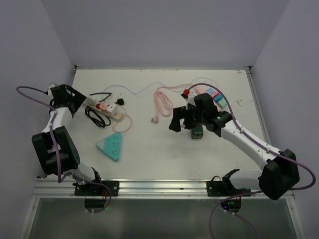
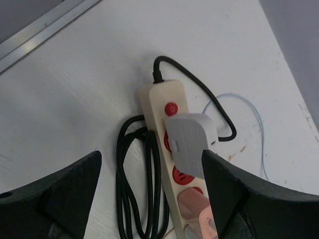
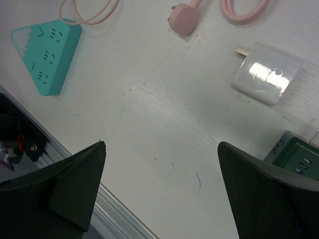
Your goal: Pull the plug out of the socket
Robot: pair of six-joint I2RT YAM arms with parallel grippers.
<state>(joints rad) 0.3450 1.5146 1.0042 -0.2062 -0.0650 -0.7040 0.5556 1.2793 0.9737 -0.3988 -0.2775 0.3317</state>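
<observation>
cream power strip [image 2: 155,107] with red round sockets at nine o'clock, pale grey plug [image 2: 189,142], black cord [image 2: 150,149], teal triangle block [image 3: 47,52] with white wavy edge, pink cord [image 3: 183,19], dark green box [image 3: 299,154] at three o'clock

Three power strips: cream strip [image 2: 172,94], teal triangular strip [image 1: 110,146], pastel strip [image 1: 215,96]. One green socket cube [image 1: 197,132]. Three white plugs: two seated plugs [image 2: 189,142], loose plug [image 3: 266,73].

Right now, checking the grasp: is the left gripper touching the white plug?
Cannot tell: left wrist view shows one finger of the left gripper overlapping the white plug, hiding any gap.
</observation>
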